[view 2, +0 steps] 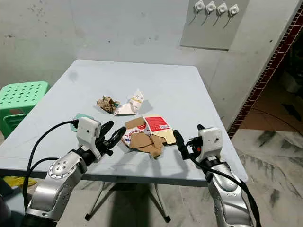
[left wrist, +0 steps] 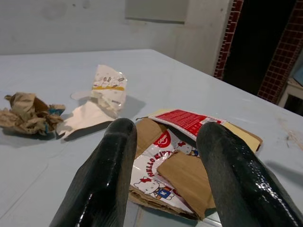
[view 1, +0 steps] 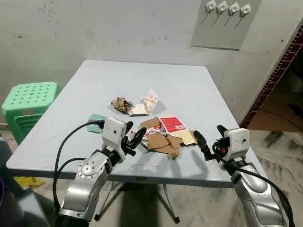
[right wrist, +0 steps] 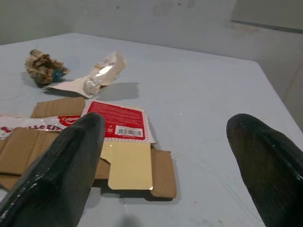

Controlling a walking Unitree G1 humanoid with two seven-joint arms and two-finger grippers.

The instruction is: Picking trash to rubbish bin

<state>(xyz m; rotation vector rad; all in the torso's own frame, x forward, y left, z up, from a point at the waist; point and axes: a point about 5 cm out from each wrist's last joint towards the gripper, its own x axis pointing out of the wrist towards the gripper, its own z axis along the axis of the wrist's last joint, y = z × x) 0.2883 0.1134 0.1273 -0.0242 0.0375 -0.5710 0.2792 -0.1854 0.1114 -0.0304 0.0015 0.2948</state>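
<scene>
Currently both grippers hover low over the near edge of the table [view 1: 199, 90], fingers spread, nothing held. Left gripper [view 1: 133, 140] sits just left of the flattened box [view 1: 165, 135], fingers pointing at it; in the left wrist view the two fingers [left wrist: 102, 179] frame the box [left wrist: 177, 161] with a clear gap between them. Contact with the cardboard can't be confirmed from the head views, probably just short of it. Right gripper [view 1: 210, 141] is at the box's right side, fingers wide apart; the right wrist view shows the box's red panel [right wrist: 120, 124] and tan flap between and ahead of the fingers [right wrist: 52, 175].

Trash all lies mid-table toward the near side. Box is torn brown cardboard with a red printed panel on top and a white cartoon-printed face toward the left gripper. Farther back is a white wrapper [view 1: 147, 102], crumpled, just beside a brown paper wad [view 1: 121, 104] on its left. A small green item [view 1: 96, 118] lies near the table's left edge, partly behind the left wrist camera housing; what it is can't be told.

Green stool [view 1: 29, 101] stands left of the table. Grey wall behind, with a panel of white hooks [view 1: 227, 8] upper right.
</scene>
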